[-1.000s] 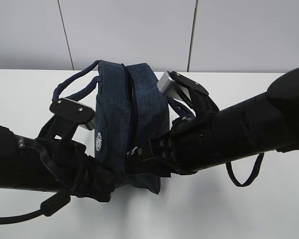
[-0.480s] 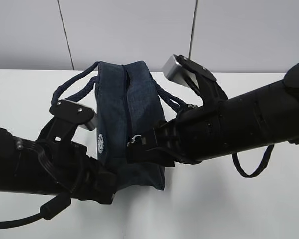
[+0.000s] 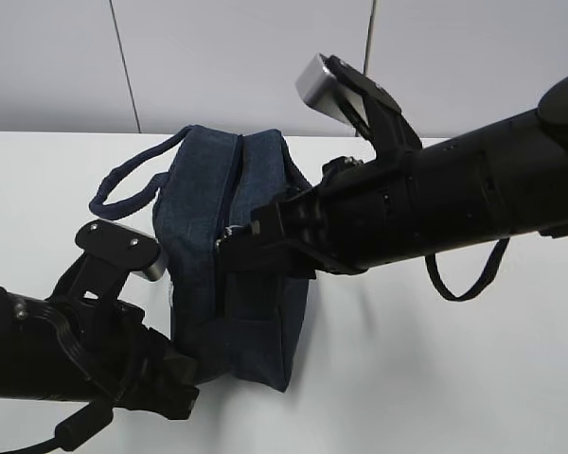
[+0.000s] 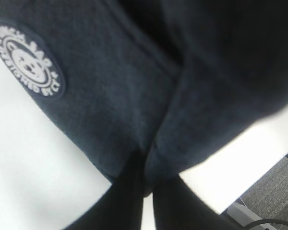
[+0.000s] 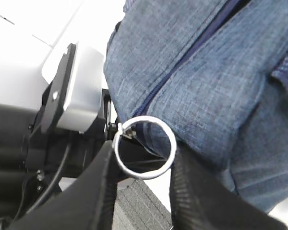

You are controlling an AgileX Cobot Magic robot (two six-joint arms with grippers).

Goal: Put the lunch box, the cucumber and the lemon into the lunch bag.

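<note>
Lunch bag (image 3: 232, 265) centre table, zipper partly shut. Left gripper (image 4: 146, 191) at seven o'clock, clamped on bag corner; right gripper (image 5: 144, 165) part-open, straddling ring pull (image 5: 145, 146). Risk: ring slipping off smooth fingers, stalling the zip.

Matt woven lunch bag (image 3: 246, 236), shiny metal ring pull (image 5: 144, 146)

Even bright light, glaring white surfaces, blurred wrist views.

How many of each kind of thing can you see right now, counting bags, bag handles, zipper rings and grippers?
Lunch bag: 1
Handles: 2
Zipper ring: 1
Grippers, left gripper and right gripper: 2
Total: 6
</note>
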